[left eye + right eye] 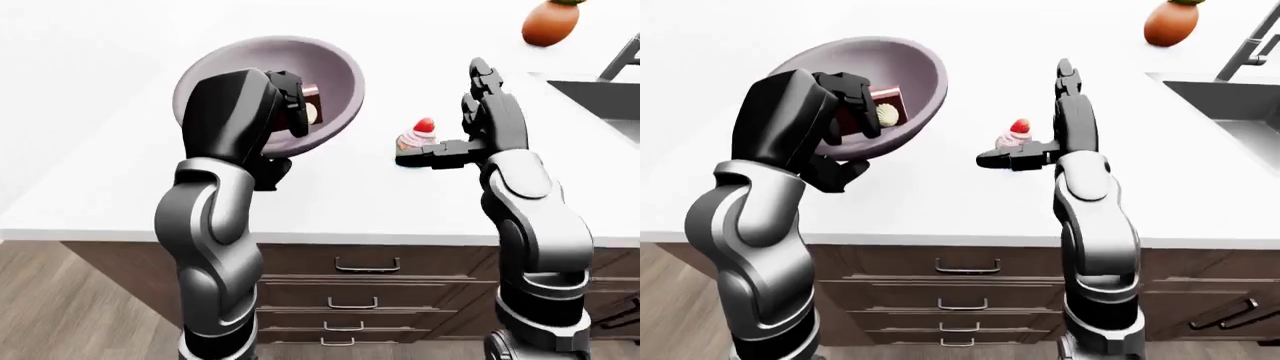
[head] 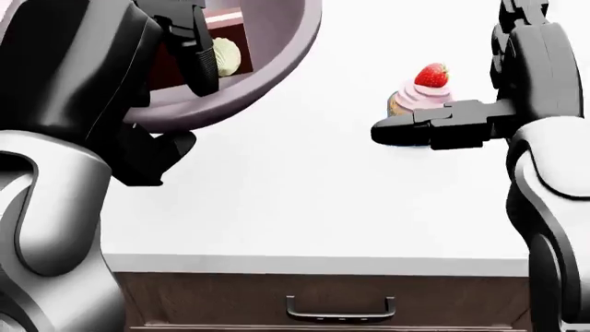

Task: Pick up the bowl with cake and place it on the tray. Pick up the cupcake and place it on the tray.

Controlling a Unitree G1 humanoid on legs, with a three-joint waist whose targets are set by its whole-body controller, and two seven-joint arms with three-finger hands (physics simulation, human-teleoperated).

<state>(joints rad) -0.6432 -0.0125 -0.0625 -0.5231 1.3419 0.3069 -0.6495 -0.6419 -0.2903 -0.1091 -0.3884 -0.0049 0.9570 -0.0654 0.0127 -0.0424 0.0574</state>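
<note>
Bowl [image 1: 335,71]: smooth matte mauve, round, tilted steeply toward the camera and lifted off the white counter [image 1: 330,202], at 10 o'clock in the left-eye view. Inside, a dark brown cake [image 1: 884,96] slice with a pink top layer and a cream swirl. Left hand [image 1: 285,112], glossy black, is clamped on the bowl's near rim, fingers inside, thumb beneath. Cupcake [image 2: 422,90] stands on the counter at 2 o'clock in the head view: pink swirled frosting, red strawberry on top, base hidden behind the thumb. Right hand [image 1: 480,124] spread wide, fingers upright, thumb pointing left, just beside the cupcake; contact unclear. Dark wood drawers [image 1: 365,264] with metal bar handles below. No readable writing.
</note>
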